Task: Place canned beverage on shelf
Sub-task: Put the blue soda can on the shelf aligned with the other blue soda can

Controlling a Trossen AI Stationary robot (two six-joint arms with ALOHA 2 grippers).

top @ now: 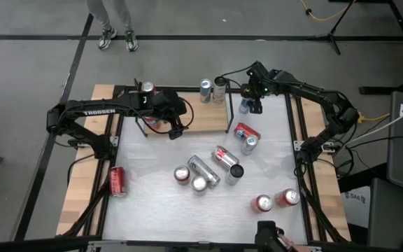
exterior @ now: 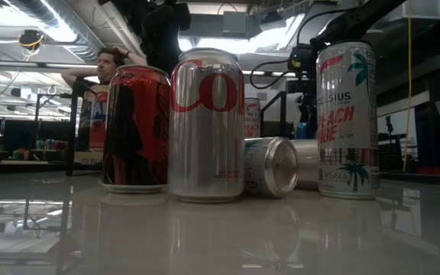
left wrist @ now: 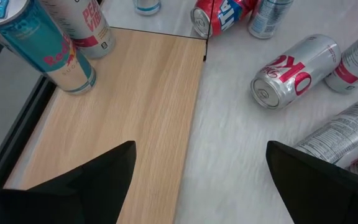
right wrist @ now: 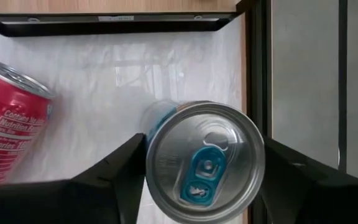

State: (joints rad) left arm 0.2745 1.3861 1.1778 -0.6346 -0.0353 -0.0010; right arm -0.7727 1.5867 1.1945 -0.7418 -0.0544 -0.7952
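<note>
White tabletop (top: 152, 210) carries loose cans. Nearest stand two red cans (top: 275, 200) at the right, and a third red can (top: 117, 180) lies on the white tabletop at the left edge. Farther in, at the middle, a cluster of silver and red cans (top: 207, 170) stands and lies close together. Beyond them a red-and-blue can (top: 245, 131) lies on its side. The left gripper (left wrist: 201, 155) hangs with its fingers spread wide and empty over the near edge of the shelf (top: 205, 115), which sits at the far middle of the table. A teal can (left wrist: 42, 50) and a peach-labelled can (left wrist: 82, 28) stand upright on its board. Just right of the shelf's right rail, on the tabletop and not on the shelf, a blue-tabbed can (right wrist: 204, 162) stands upright. The right gripper (right wrist: 201, 152) is down around it, one finger close against each side. On the floor beyond the table, a person's legs (top: 115, 28) show.
</note>
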